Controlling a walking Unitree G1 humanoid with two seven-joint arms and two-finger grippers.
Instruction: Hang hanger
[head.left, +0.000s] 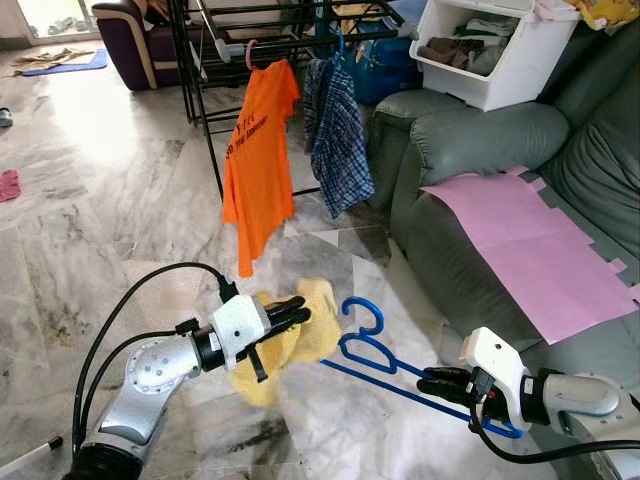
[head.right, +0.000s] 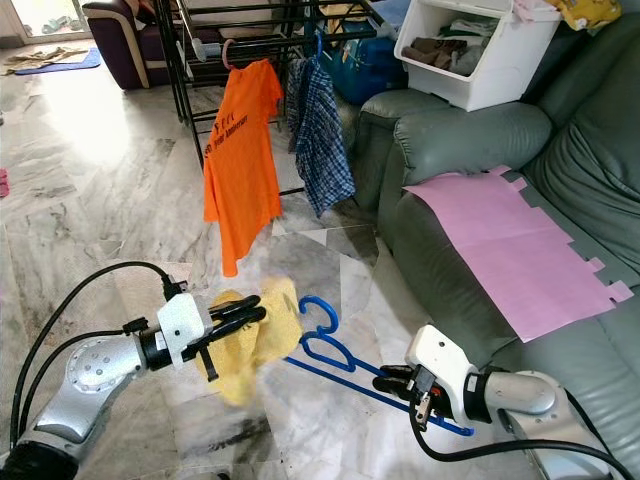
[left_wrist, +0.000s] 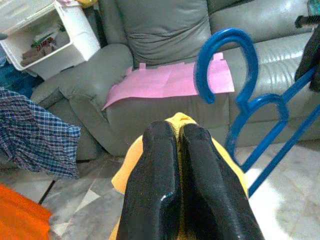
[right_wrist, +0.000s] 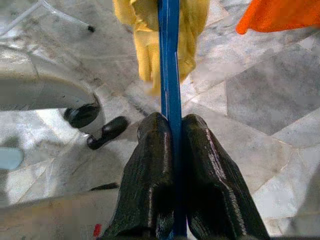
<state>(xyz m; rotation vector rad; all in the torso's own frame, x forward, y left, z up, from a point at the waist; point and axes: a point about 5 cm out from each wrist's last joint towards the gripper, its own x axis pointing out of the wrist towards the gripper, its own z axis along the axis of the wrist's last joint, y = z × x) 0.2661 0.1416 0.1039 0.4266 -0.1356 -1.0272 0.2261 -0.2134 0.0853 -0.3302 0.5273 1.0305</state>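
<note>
A blue plastic hanger (head.left: 372, 350) hangs low over the marble floor in front of me, its hook pointing up. My right gripper (head.left: 437, 384) is shut on the hanger's upper arm. A yellow cloth (head.left: 290, 335) droops from my left gripper (head.left: 292, 316), which is shut on it just left of the hanger hook (left_wrist: 227, 60). The cloth (left_wrist: 182, 122) shows between the left fingers (left_wrist: 155, 190). Farther back stands a black clothes rack (head.left: 215, 60) with an orange T-shirt (head.left: 258, 150) and a blue checked shirt (head.left: 335, 130) on it.
A grey sofa (head.left: 480, 150) with a pink sheet (head.left: 530, 240) fills the right side. A white bin of clothes (head.left: 490, 50) sits on its armrest. A dark armchair (head.left: 130, 40) stands at the back left. Bare marble floor (head.left: 90, 200) lies to the left.
</note>
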